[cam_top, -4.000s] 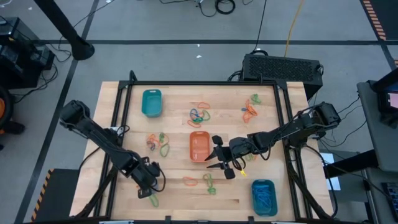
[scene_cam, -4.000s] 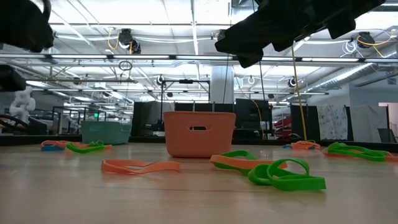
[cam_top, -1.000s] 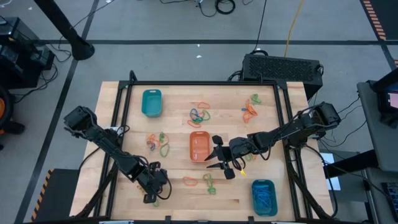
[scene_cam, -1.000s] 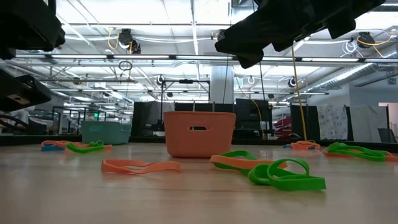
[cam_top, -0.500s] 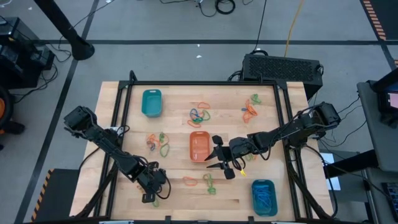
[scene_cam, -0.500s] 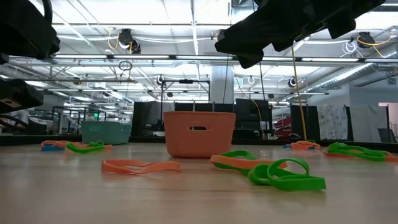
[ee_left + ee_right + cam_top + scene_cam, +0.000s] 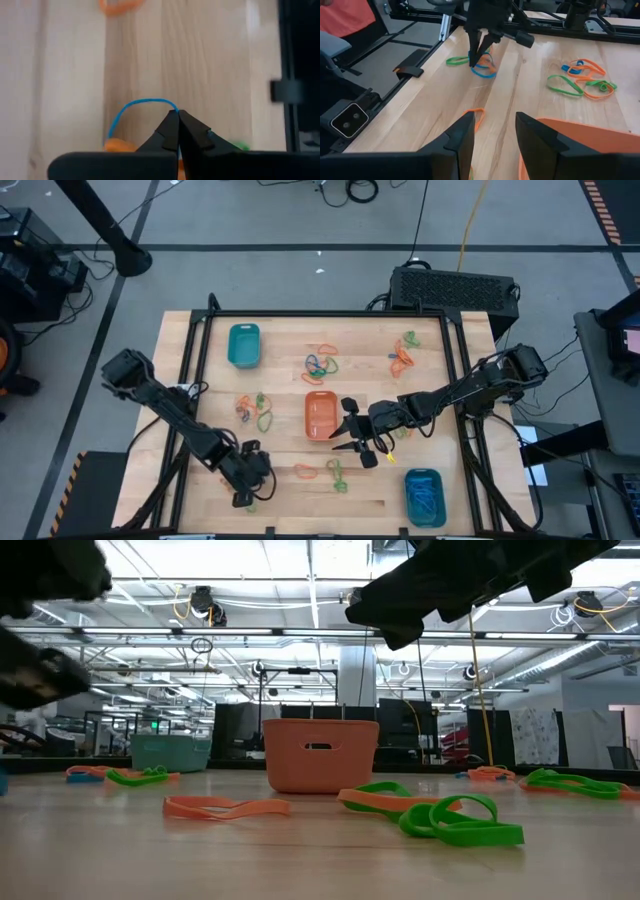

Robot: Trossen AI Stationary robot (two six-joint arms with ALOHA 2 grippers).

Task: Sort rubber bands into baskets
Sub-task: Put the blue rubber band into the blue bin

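Note:
My left gripper [image 7: 177,114] stands near the table's near left corner [image 7: 243,498], shut on a blue rubber band [image 7: 142,104]. A green band [image 7: 456,61] and an orange one [image 7: 119,145] lie close beside it. My right gripper [image 7: 495,135] hangs open above the wood just right of the orange basket [image 7: 320,415], with nothing between its fingers. One teal basket [image 7: 243,345] stands at the far left. Another teal basket [image 7: 424,497], at the near right, holds blue bands. More rubber bands lie in loose clusters [image 7: 320,362] on the table. My left gripper pinches the blue band's thin strand [image 7: 172,106] between its two fingertips, at one end of the loop. The fingers slant down from the table's left. The rest of the loop [image 7: 485,71] curves away from the tips, low over the wood.
Band clusters lie at the far right [image 7: 403,352], left of the orange basket [image 7: 255,410] and at the near middle [image 7: 335,473]. A black frame [image 7: 200,350] borders the table's sides. An orange band and a green one lie between my left gripper and the near-right teal basket.
My left gripper has shut on the blue band and moved a little way near the table's near left corner; it shows blurred in the low view. My right arm has kept still.

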